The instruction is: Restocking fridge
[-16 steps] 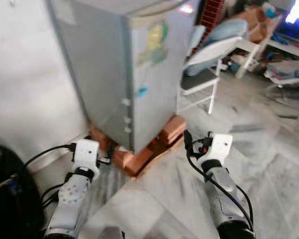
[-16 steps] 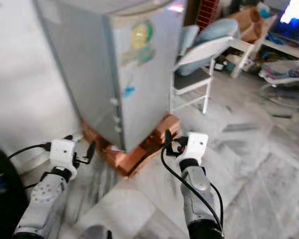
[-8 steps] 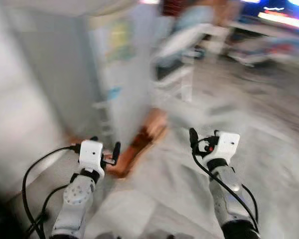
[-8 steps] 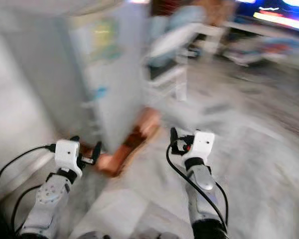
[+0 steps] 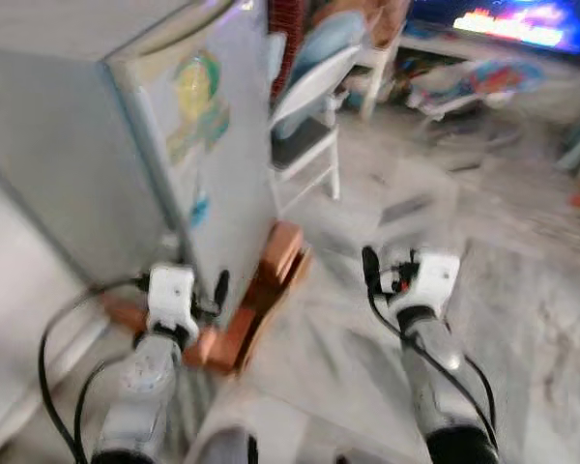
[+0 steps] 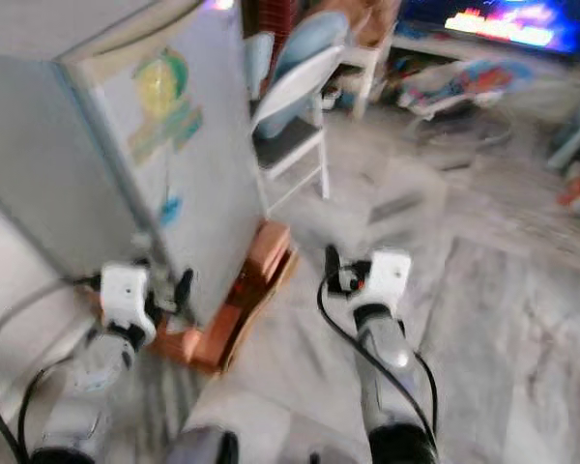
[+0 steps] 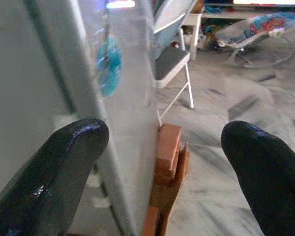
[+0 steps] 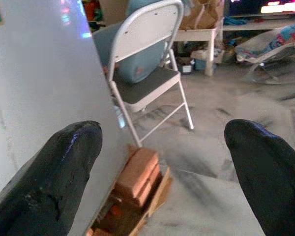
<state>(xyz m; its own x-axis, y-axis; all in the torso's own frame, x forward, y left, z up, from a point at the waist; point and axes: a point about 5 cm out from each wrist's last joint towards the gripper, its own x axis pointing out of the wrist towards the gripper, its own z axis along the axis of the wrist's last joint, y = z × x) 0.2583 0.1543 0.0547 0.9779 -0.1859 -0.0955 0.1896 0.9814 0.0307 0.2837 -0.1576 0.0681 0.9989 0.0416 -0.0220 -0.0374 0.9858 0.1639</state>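
- One fridge (image 5: 126,145), grey, door shut, stands on a base of orange bricks (image 5: 271,275) (their number cannot be counted through the blur), the bricks jutting out past its front bottom corner.
- Two coloured stickers show on the door: a round yellow-green one (image 5: 195,82) near the top edge, and a small blue one (image 7: 109,71) lower down; no writing on either can be read.
- One white folding chair (image 8: 147,64) with a grey seat stands just beside the fridge's far side, well apart from both grippers.
- Two grippers are raised in front of the robot. The left gripper (image 7: 162,162) is held close to the door's near edge, fingers spread wide, holding nothing.
- The right gripper (image 8: 162,167) hovers over the floor, off the brick corner, fingers likewise spread wide and empty.
- The marble floor (image 5: 522,242) lies open to the right of the fridge; clutter (a bouncer seat (image 8: 275,42), a low white table (image 8: 201,37)) lines its far edge.
- A lit screen (image 5: 507,21) glows at the far wall.
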